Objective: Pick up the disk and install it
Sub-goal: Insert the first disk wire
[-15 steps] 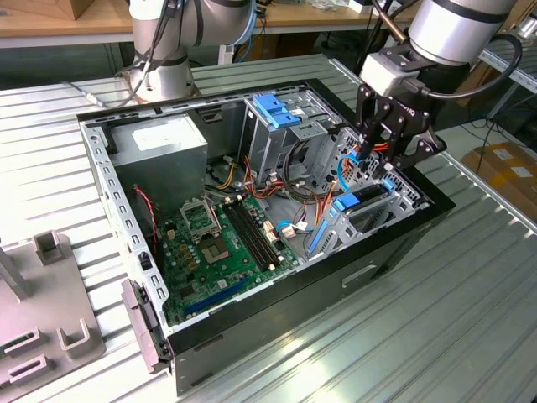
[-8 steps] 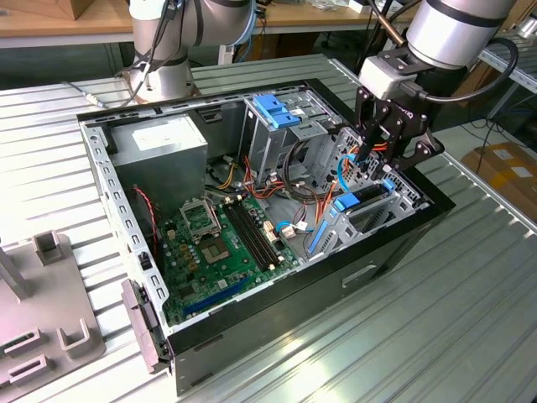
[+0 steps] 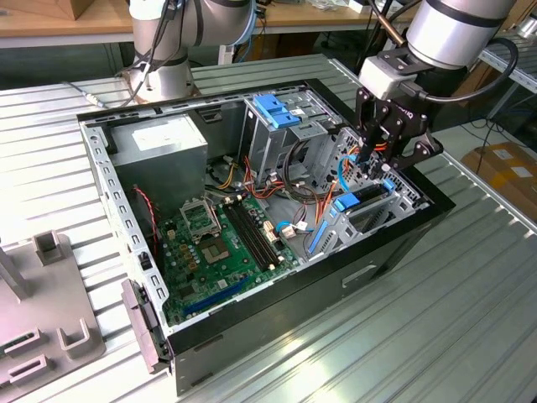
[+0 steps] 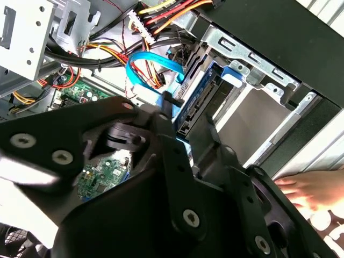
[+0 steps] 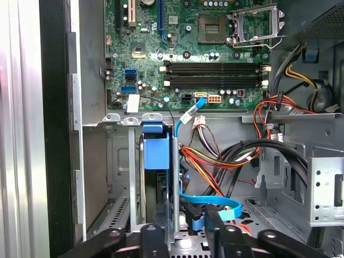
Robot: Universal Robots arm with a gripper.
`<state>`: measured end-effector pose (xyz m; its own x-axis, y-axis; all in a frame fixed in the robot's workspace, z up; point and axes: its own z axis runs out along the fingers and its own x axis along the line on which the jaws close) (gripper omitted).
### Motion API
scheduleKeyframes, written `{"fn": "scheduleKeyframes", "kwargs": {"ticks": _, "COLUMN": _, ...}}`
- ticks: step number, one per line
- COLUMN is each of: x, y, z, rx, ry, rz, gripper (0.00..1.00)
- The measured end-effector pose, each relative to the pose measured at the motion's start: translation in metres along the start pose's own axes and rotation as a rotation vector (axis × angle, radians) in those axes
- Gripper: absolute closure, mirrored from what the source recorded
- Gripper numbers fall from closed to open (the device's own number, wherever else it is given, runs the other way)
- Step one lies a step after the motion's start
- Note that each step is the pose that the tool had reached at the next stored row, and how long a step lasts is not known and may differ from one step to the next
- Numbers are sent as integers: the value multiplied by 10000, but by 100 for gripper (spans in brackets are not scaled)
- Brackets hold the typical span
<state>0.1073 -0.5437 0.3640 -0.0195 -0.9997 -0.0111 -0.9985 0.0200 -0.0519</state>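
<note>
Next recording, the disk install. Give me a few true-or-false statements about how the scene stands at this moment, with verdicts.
1. The computer case lies open with its motherboard exposed. True.
2. A fan cooler covers the CPU socket. False: the socket is bare, with its metal frame in plain sight.
3. The claw hangs over the power supply. False: it is at the opposite end of the case, over the drive bay at the exterior view's right.
4. The disk, edged by its blue bracket, stands inside the drive bay rather than lying on the table. True.
5. A person's hand is near the case's outer wall in the second wrist view. True.
</note>
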Motion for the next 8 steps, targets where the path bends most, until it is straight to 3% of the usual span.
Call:
{"fn": "scheduleKeyframes", "kwargs": {"ticks": 1, "x": 0, "y": 0, "z": 0, "rx": 0, "ry": 0, "rz": 0, "gripper": 70}}
{"fn": "scheduleKeyframes", "kwargs": {"ticks": 2, "x": 0, "y": 0, "z": 0, "rx": 0, "ry": 0, "rz": 0, "gripper": 76}}
{"fn": "scheduleKeyframes", "kwargs": {"ticks": 5, "x": 0, "y": 0, "z": 0, "rx": 0, "ry": 1, "rz": 0, "gripper": 84}}
{"fn": "scheduleKeyframes", "kwargs": {"ticks": 8, "x": 0, "y": 0, "z": 1, "rx": 0, "ry": 0, "rz": 0, "gripper": 84}}
